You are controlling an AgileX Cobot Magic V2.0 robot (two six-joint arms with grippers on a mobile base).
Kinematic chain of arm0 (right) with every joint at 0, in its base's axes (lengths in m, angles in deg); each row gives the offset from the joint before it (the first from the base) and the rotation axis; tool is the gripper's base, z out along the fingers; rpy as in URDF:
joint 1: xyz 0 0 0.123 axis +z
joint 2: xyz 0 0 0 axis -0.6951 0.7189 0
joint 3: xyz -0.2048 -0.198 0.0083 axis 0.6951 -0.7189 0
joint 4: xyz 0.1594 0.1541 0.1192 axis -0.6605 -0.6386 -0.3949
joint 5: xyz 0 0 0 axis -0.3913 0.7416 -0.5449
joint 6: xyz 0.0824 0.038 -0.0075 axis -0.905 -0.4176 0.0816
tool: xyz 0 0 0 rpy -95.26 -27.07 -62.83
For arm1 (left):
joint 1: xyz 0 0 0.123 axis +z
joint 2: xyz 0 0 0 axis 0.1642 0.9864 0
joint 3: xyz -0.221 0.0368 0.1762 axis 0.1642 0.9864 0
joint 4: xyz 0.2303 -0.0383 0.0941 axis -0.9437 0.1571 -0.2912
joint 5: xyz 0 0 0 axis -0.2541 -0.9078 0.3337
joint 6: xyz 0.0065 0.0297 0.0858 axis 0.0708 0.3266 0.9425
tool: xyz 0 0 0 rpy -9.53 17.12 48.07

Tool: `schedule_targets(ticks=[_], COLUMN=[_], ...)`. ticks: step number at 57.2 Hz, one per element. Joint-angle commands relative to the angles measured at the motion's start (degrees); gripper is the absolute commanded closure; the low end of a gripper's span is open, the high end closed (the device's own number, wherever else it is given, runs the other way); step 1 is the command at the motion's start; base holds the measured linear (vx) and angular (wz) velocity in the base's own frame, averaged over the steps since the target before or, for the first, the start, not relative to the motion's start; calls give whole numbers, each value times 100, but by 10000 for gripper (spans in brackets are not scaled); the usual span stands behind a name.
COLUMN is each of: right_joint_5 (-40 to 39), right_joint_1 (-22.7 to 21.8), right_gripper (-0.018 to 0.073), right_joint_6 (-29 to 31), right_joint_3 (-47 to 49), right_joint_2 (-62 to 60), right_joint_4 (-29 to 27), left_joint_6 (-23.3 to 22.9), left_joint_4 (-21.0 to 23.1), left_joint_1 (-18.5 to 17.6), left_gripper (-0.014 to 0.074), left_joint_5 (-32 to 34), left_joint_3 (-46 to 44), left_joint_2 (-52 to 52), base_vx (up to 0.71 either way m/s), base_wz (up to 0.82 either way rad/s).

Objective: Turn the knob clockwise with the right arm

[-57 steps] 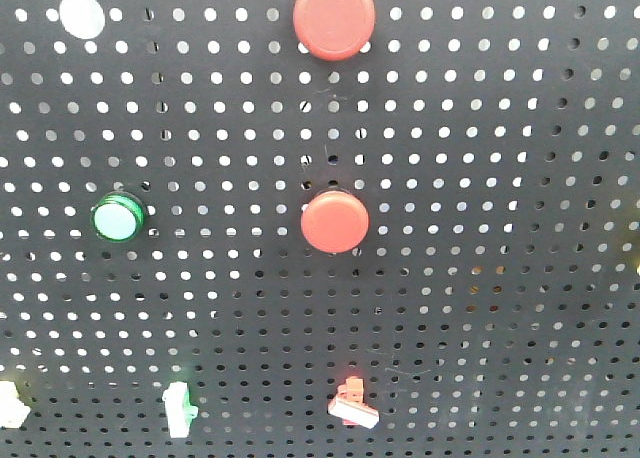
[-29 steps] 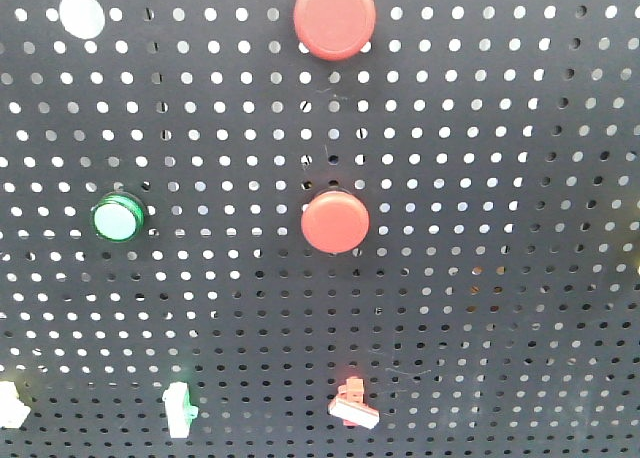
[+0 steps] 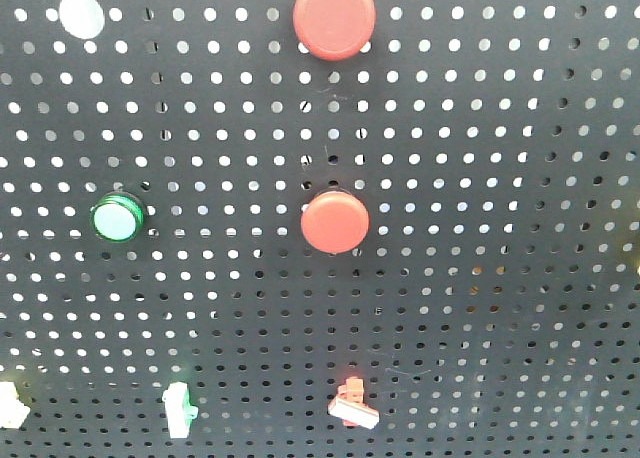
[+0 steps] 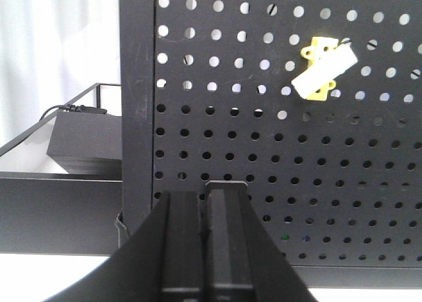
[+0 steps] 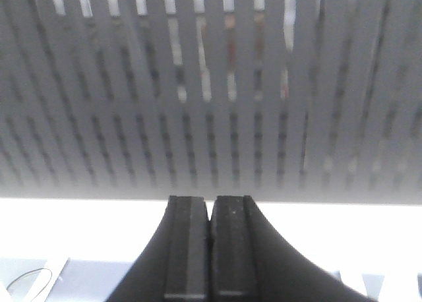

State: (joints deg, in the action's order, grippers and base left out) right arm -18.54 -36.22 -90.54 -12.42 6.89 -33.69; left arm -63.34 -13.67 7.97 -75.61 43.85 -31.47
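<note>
The black pegboard (image 3: 480, 158) fills the front view. It carries two red round caps (image 3: 335, 16) (image 3: 335, 221), a green round cap (image 3: 118, 218), a white disc (image 3: 81, 14), and small rotary pieces along the bottom: a red-and-white one (image 3: 353, 404) and a green-and-white one (image 3: 179, 409). I cannot tell which one is the knob. Neither gripper shows in the front view. My right gripper (image 5: 210, 200) is shut and empty, low under a blurred stretch of pegboard (image 5: 211, 104). My left gripper (image 4: 203, 195) is shut and empty, facing the board's lower left corner.
In the left wrist view a yellow-and-white rotary piece (image 4: 323, 68) sits on the pegboard at the upper right. A black box (image 4: 86, 144) with a cable stands inside a black frame to the left of the board's upright edge (image 4: 137, 117).
</note>
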Motion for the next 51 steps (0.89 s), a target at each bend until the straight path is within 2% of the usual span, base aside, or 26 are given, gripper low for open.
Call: schedule_targets(ticks=[1,25,30,38,51], right_joint_5=[-707,-731,-726,-731,-705], right_joint_1=[-7,-10,-186,-754,-539], right_gripper=[571,568,568,568,568], right_joint_6=[-10,103,72,-17,-56], right_joint_3=[-176,-181,-181,-181,-181], right_joint_2=[-229,-212,-212,-212,-212], right_joint_4=[52,339,315,189,223], left_joint_6=[-55,-55,-55,-55,-55], left_joint_4=[45,45,45,45,45], left_joint_1=[11,11,11,11,11], left_gripper=[603,603,603,603,603], left_joint_5=[471,471,471,471,471], left_joint_3=[75,75,75,75,75], left_joint_2=[1,1,1,1,1], base_vx=[0,0,0,0,0], base_wz=[0,0,0,0,0])
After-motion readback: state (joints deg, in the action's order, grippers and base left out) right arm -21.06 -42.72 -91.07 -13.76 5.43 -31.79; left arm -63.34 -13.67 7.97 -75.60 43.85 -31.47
